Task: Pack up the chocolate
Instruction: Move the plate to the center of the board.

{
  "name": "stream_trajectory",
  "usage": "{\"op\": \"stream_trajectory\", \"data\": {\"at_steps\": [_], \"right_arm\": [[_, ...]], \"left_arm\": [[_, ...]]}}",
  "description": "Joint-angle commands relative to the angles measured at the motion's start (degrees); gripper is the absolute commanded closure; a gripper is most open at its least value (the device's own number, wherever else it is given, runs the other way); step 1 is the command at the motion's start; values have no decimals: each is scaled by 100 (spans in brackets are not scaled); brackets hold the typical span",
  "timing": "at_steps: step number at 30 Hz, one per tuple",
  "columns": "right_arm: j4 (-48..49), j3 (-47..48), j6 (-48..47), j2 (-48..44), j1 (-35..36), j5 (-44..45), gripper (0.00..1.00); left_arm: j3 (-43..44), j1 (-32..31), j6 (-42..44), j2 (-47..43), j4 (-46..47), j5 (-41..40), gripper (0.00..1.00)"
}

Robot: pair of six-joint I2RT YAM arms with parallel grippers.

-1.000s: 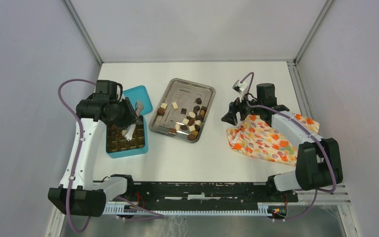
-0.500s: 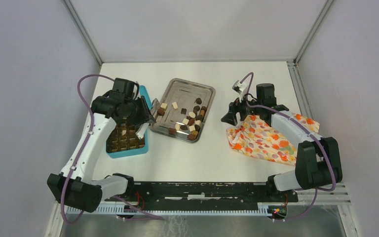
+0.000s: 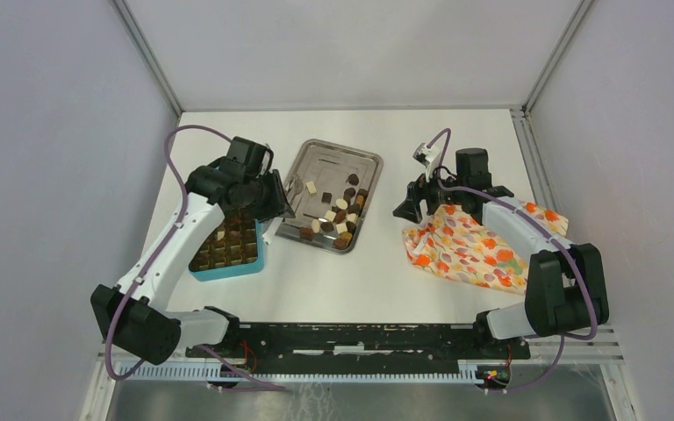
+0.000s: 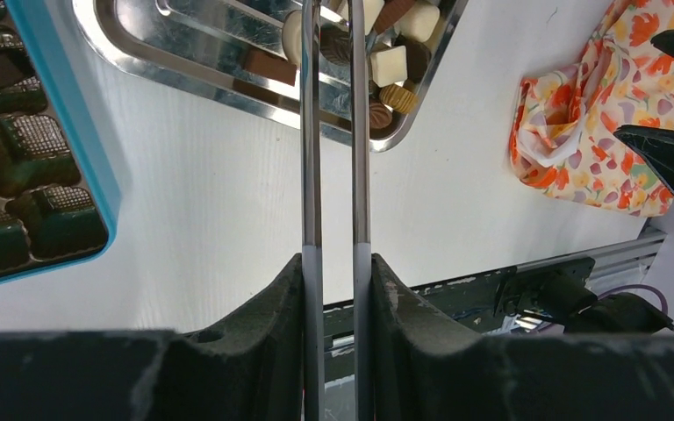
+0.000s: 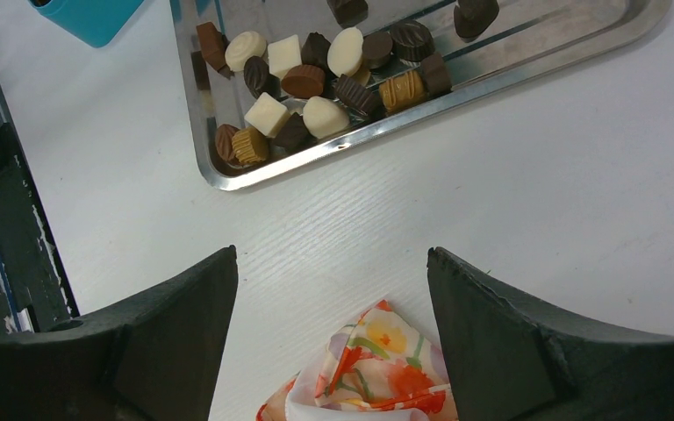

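Chocolate pieces (image 3: 338, 215), dark, mid-brown and cream, lie heaped at the near end of the steel tray (image 3: 333, 158). My left gripper (image 3: 272, 197) is shut on a pair of metal tongs (image 4: 329, 132). The tongs' two arms stand slightly apart and their tips reach over the tray's left part, by a cream piece (image 4: 291, 35). Whether anything sits between the tips is cut off. The teal box (image 3: 225, 254) lies under the left arm with chocolates in its cells. My right gripper (image 3: 408, 209) hangs open over the table right of the tray, holding nothing.
An orange floral cloth (image 3: 469, 250) lies crumpled at the right, its corner below the right gripper (image 5: 329, 254). The tray (image 5: 562, 35) and its chocolates (image 5: 316, 79) lie ahead of that gripper. The rail with the arm bases runs along the near edge.
My left arm has swung right with the tongs, from over the teal box to the tray's left side. The right arm has not moved.
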Motion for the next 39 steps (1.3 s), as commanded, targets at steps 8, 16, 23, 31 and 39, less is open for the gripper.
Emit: {"op": "stream_trajectory", "data": {"at_steps": [8, 16, 23, 31, 39], "right_arm": [[251, 100, -54, 8, 129, -186, 16], [-328, 479, -1929, 282, 1034, -448, 18], [-966, 833, -4387, 747, 2125, -598, 65], [-478, 841, -4636, 1326, 3298, 488, 82], [-148, 1150, -3829, 2164, 4074, 1717, 90]], "left_arm": [[292, -221, -301, 132, 572, -176, 71], [386, -230, -250, 43, 563, -268, 71], [403, -229, -289, -183, 490, -456, 71], [494, -226, -319, -438, 132, -882, 70], [726, -227, -275, -553, -213, -1190, 70]]}}
